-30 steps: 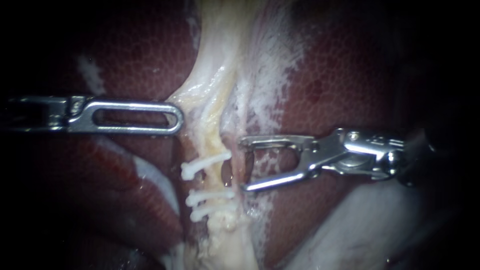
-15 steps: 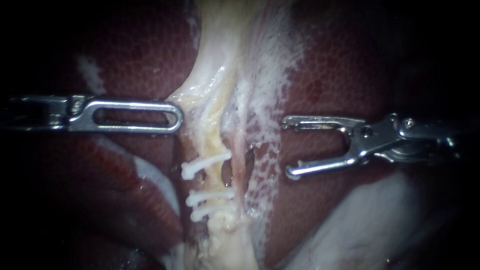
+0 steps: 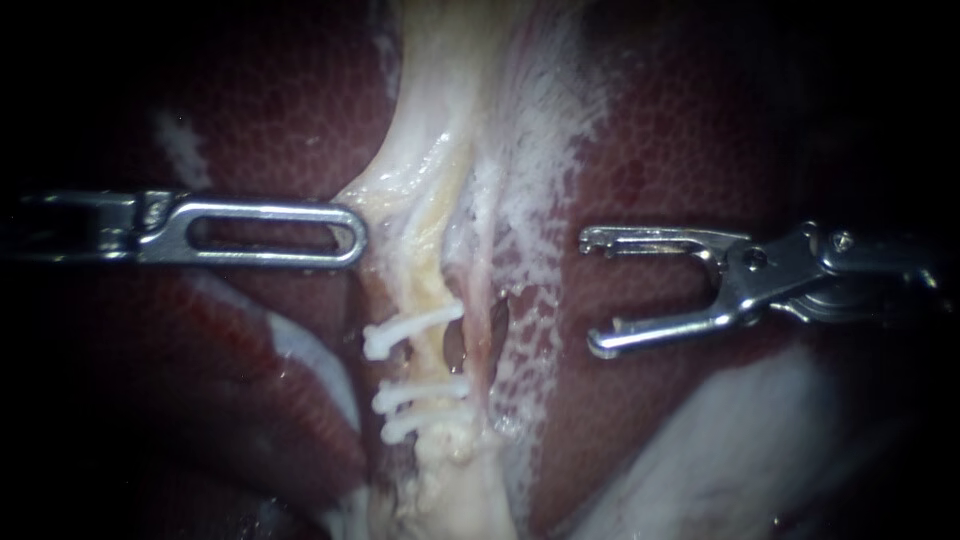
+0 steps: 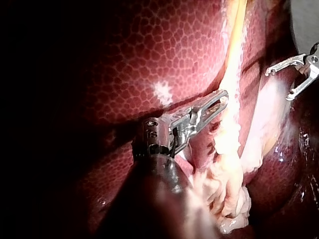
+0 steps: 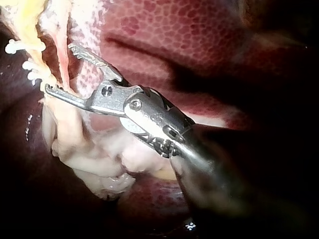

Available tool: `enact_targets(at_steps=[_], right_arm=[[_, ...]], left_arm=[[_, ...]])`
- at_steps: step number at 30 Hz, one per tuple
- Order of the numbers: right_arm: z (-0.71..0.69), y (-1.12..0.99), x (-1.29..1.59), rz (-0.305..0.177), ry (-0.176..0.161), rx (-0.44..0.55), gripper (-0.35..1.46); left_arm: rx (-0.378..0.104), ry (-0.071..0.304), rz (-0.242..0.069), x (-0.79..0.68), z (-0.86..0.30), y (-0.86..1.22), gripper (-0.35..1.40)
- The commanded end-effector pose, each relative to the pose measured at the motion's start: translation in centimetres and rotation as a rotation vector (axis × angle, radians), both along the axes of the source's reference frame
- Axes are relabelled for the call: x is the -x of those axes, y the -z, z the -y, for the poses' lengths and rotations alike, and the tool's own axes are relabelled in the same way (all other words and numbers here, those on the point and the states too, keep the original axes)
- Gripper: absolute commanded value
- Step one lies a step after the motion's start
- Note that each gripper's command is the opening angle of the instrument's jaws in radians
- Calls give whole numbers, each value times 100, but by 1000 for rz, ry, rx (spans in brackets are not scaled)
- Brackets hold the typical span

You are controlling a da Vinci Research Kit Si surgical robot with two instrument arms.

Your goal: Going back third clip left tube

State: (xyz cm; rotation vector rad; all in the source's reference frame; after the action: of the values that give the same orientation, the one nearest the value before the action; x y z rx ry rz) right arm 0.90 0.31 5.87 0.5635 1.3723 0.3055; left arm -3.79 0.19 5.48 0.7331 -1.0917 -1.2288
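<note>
Right instrument (image 3: 590, 293): jaws held apart, nothing gripped, mouth turned toward the tube.
Left tube (image 3: 428, 285): pale and yellowish, run top to bottom in the endoscope view; well apart from the open jaws, straight ahead of their mouth.
Clips (image 3: 420, 392): three white ones set across the tube, stacked along it; the uppermost is nearest level with the open jaws.
Left instrument (image 3: 352, 236): the nearer arm; jaws laid together, tip against the pale tissue (image 3: 385, 195) beside the tube; a pinched fold is possibly hidden.
Coming move: judged a retreat along the shaft, over the liver (image 3: 680, 130).
</note>
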Motion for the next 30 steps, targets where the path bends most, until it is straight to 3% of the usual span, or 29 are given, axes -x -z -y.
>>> enact_targets(at_steps=[1,10,19,30], right_arm=[[0,0,0,0,0,0,60],[1,0,0,0,0,0,60],[0,0,4,-1,1,0,60],[0,0,4,-1,1,0,60]], left_arm=[[2,1,-2,1,0,-2,-35],[9,2,-8,20,4,-24,-35],[3,-5,-3,33,5,-31,-35],[3,-6,-6,37,4,-34,-35]])
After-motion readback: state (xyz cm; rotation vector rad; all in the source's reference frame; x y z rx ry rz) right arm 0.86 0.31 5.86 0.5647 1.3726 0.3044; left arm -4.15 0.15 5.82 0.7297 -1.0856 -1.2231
